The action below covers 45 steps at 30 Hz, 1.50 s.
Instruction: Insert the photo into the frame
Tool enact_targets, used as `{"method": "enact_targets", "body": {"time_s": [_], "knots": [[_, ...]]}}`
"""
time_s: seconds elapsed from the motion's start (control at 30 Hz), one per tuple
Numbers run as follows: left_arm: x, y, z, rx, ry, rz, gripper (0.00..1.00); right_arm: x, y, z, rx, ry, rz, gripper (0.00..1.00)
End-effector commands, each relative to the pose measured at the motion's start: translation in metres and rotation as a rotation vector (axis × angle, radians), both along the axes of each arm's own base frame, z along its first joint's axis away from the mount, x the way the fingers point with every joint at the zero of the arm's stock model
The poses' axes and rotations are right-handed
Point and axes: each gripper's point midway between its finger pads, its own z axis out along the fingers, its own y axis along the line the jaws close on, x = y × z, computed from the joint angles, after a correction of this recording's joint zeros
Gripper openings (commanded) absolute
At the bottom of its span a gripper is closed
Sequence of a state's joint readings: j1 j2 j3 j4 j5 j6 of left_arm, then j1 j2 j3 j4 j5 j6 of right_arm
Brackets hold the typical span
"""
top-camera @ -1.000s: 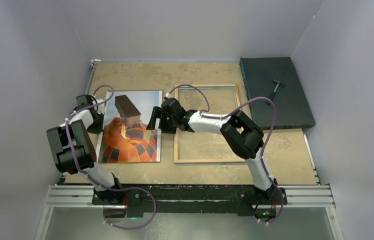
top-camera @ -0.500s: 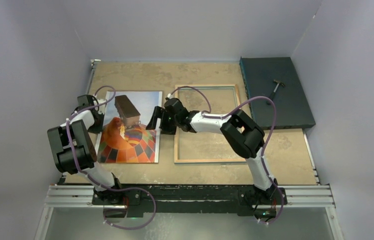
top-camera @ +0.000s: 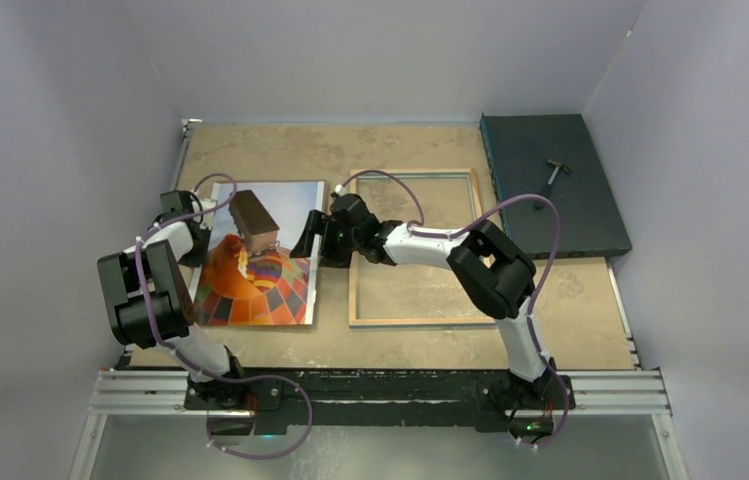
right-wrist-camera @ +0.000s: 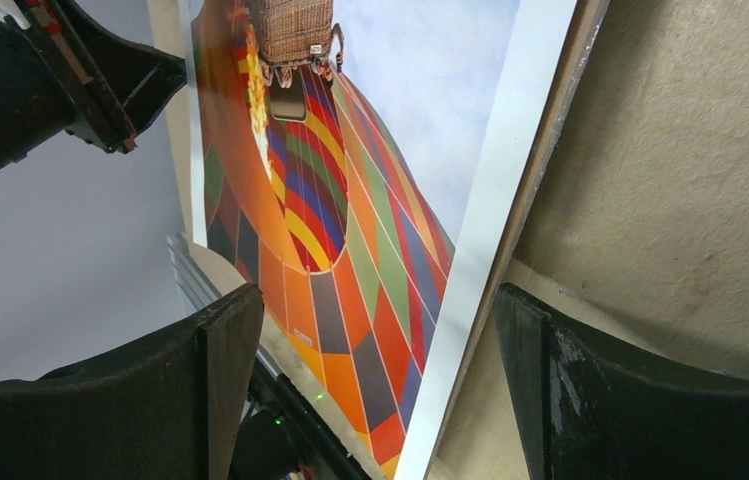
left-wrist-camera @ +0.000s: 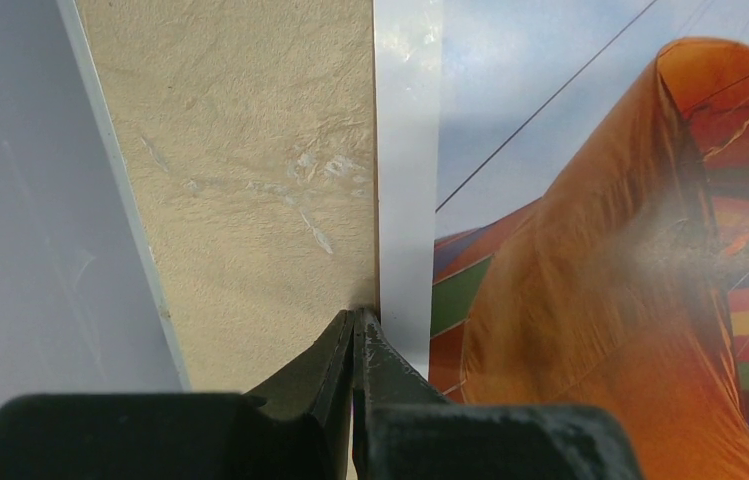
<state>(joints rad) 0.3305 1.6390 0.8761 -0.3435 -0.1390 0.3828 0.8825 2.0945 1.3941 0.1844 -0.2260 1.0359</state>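
The photo (top-camera: 262, 262), a balloon print, lies face up at the table's left and slightly skewed. It also shows in the left wrist view (left-wrist-camera: 590, 250) and the right wrist view (right-wrist-camera: 350, 210). My left gripper (top-camera: 202, 236) (left-wrist-camera: 358, 320) is shut just beside the photo's white left edge. My right gripper (top-camera: 308, 240) (right-wrist-camera: 380, 390) is open, and its fingers (right-wrist-camera: 570, 400) straddle the photo's right edge. A brown backing board (right-wrist-camera: 550, 170) peeks out under that edge. The frame (top-camera: 353, 290) lies pale wood side up, just right of the photo.
A dark teal slab (top-camera: 570, 215) carrying a small hammer (top-camera: 554, 178) sits at the back right. Grey walls close in on the left, the back and the right. The left arm (right-wrist-camera: 40, 90) shows beyond the photo in the right wrist view.
The photo has shifted a little to the left and turned slightly, its right edge drawing away from the frame. My right gripper has turned slightly.
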Motion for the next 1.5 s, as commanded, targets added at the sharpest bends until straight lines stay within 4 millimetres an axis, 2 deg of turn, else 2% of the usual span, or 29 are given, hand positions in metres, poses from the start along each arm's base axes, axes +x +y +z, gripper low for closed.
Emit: {"method": "enact_targets", "body": {"time_s": [0.0,0.13,0.37,0.5,0.67,0.77,1.0,1.2,1.3,1.47], "knots": [[-0.025,-0.034,-0.022,-0.124,0.094,-0.038,0.00,0.001,0.021,0.068,0.116,-0.104,0.037,0.86],[-0.024,-0.033,-0.021,-0.115,0.088,-0.033,0.00,0.002,0.015,0.065,0.078,-0.111,0.019,0.86],[-0.022,-0.032,-0.019,-0.104,0.080,-0.028,0.00,-0.003,-0.001,0.041,-0.022,-0.062,-0.004,0.86],[-0.020,-0.033,-0.017,-0.102,0.072,-0.026,0.00,-0.008,-0.001,0.032,-0.028,-0.039,0.012,0.87],[-0.018,-0.031,-0.006,-0.091,0.053,-0.030,0.00,-0.006,0.001,0.033,-0.037,-0.042,0.017,0.87],[-0.017,-0.031,-0.002,-0.088,0.049,-0.034,0.00,-0.005,0.004,0.047,-0.003,-0.062,0.022,0.86],[-0.019,-0.031,-0.009,-0.084,0.061,-0.033,0.00,-0.005,0.004,0.078,0.048,-0.113,0.025,0.86],[-0.017,-0.033,-0.007,-0.082,0.053,-0.037,0.00,-0.009,0.005,0.079,0.068,-0.105,0.042,0.85],[-0.017,-0.033,-0.005,-0.080,0.053,-0.039,0.00,-0.017,0.013,0.090,0.175,-0.116,0.078,0.84],[-0.016,-0.033,-0.005,-0.083,0.051,-0.041,0.00,-0.034,0.033,0.123,0.427,-0.132,0.194,0.86]]}}
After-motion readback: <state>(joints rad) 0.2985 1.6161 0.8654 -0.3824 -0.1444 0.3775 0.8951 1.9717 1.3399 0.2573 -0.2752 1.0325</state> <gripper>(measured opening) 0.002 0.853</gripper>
